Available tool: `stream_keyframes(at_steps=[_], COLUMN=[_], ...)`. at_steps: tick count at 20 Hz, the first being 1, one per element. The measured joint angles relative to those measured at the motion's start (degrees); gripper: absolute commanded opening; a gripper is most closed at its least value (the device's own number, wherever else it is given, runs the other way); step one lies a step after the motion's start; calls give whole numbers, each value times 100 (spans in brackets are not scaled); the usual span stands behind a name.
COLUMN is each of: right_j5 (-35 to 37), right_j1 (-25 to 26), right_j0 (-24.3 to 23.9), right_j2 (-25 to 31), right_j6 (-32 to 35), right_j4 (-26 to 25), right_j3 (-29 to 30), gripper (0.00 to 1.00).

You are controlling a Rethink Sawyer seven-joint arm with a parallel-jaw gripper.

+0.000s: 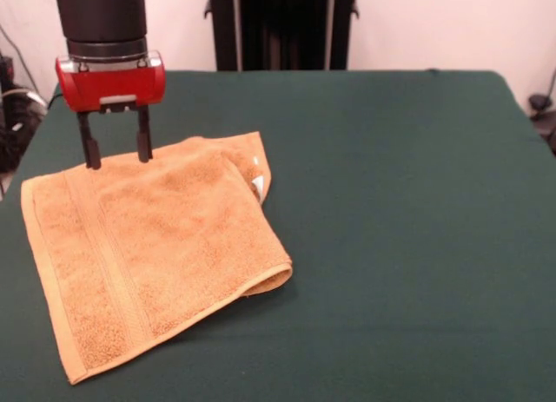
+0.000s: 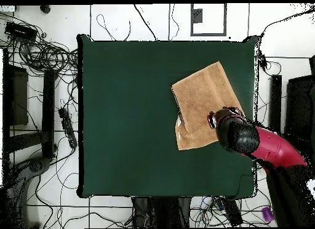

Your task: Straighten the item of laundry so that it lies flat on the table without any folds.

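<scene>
The towel (image 1: pixel 148 246) is an orange-tan terry, same shade all over, with a couple of woven border bands running along one side and a tiny white tag (image 1: pixel 258 187) at the folded edge. The counter (image 1: pixel 408 211) is covered in plain dark green cloth. The tool (image 1: pixel 115 152) has black fingers under a bright red body, with a black arm segment above it.

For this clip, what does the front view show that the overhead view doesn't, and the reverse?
Front only: the tool's two open fingers above the towel's far edge, and the folded-over layer with a white tag. Overhead only: the whole table outline, with the towel near one edge, and cables on the floor. Both: towel still folded, arm over it.
</scene>
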Motion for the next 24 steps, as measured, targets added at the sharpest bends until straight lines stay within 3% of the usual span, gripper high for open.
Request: stream_keyframes(at_steps=[24], right_j5=[-688], right_j1=[244], right_j0=[-2], right_j2=[-117], right_j6=[0], right_j4=[816], right_j3=[547], gripper=[100])
